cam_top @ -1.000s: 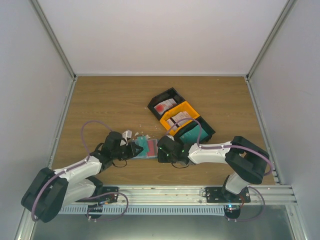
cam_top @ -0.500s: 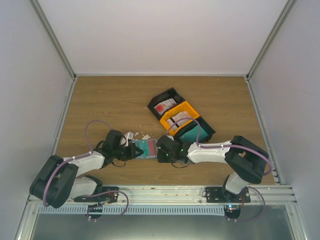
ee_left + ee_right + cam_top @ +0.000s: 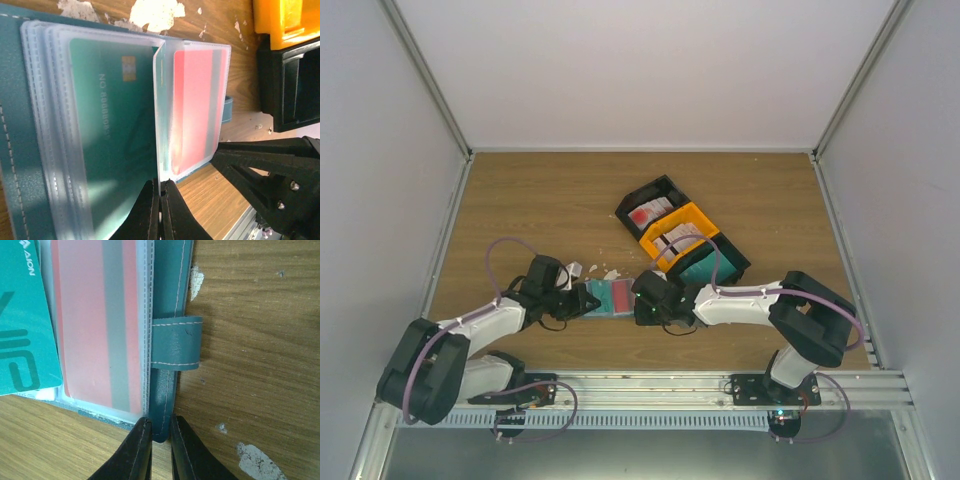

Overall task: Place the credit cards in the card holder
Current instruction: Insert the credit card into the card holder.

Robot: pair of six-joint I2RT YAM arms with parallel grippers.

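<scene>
Left wrist view: card holder (image 3: 12,150) lay open, one teal card (image 3: 167,100) pinched in the fully closed left gripper (image 3: 160,210); right gripper (image 3: 159,440) clamped narrowly on its teal cover edge.

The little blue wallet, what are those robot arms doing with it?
Two robot arms are putting a card into the open card holder on the table. The left claw pinches a teal card, and the right claw pinches the holder's cover near its strap. A red card sits in a pocket, with a green card beside it. More cards wait in the trays.
</scene>
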